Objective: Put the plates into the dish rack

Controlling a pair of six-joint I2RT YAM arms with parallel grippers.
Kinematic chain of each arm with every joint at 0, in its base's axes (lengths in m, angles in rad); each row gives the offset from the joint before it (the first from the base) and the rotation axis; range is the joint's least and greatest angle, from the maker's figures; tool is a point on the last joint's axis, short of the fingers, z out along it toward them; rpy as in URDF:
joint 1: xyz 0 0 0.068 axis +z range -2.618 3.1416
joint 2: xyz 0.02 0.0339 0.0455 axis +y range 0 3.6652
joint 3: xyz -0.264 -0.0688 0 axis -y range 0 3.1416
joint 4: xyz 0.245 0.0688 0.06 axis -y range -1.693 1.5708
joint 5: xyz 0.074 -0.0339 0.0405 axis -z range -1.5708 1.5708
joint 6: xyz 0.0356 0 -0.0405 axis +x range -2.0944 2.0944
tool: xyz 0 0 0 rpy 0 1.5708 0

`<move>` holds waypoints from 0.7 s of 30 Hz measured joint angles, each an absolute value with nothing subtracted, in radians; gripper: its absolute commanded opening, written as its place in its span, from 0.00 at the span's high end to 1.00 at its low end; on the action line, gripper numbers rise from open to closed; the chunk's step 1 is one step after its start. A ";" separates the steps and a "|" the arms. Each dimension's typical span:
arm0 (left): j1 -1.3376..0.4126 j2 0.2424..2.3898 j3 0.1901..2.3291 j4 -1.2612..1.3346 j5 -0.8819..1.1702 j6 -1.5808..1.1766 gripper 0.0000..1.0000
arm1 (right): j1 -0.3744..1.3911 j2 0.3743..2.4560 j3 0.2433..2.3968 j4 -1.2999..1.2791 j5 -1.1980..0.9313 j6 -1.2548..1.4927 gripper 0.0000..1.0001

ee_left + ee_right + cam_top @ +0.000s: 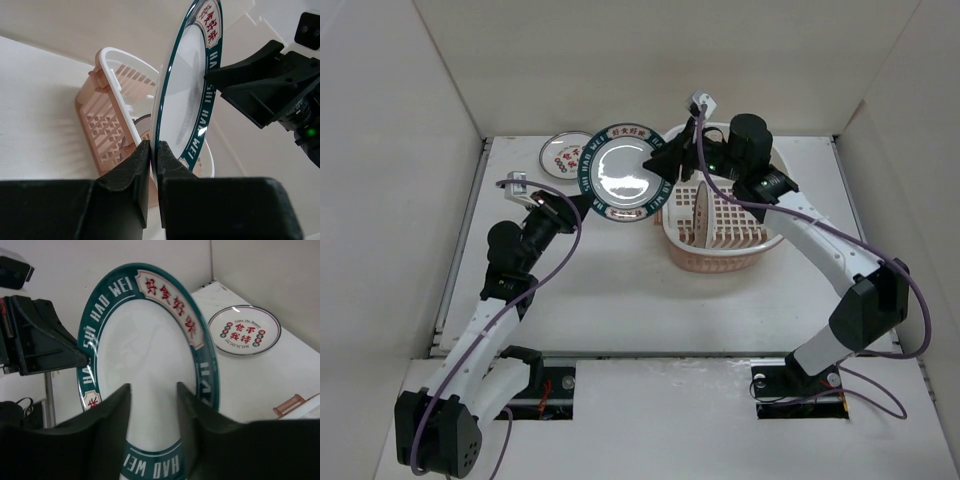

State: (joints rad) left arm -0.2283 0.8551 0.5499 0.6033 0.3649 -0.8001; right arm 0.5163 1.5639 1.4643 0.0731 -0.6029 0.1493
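top external view: the bench [620,300] carries the dish rack [715,262] toward its far right corner, on my right arm's side and with its open top facing up for loading. the green-rimmed plate [622,172] is off the bench, held up in the air just left of the rack's left rim, tilted so its face turns toward the right wrist camera. the red-character plate [565,155] lies flat near the far edge, left of the middle, apart from both arms, waiting its turn. a third plate [700,215] stands on edge on the rack's slotted floor, which i take as the way each plate is meant to sit.

my left tool [154,146] is pinching the green-rimmed plate, fingers pressed onto both faces of its rim. holding it by one edge leaves the opposite edge free. my right tool [152,387] is at that free side, fingers partly spread, one finger up against the plate's face in the left wrist view. i cannot tell whether it grips. i judge this a handover, since the rack lies on the right arm's side.
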 measured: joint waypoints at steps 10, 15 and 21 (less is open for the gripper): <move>-0.228 0.855 0.550 0.583 0.324 -0.788 1.00 | 0.510 1.557 1.456 0.075 -0.636 0.162 0.24; -0.228 0.849 0.550 0.544 0.295 -0.776 1.00 | 0.477 1.499 1.427 0.078 -0.583 0.152 0.16; -0.228 0.831 0.550 0.527 0.292 -0.765 1.00 | 0.394 1.470 1.416 0.082 -0.556 0.142 0.15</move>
State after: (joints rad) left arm -0.2283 0.8314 0.5503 0.5274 0.2916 -0.7647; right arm 0.3943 1.4700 1.4158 0.0818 -0.5560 0.1421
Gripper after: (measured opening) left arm 0.043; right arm 0.847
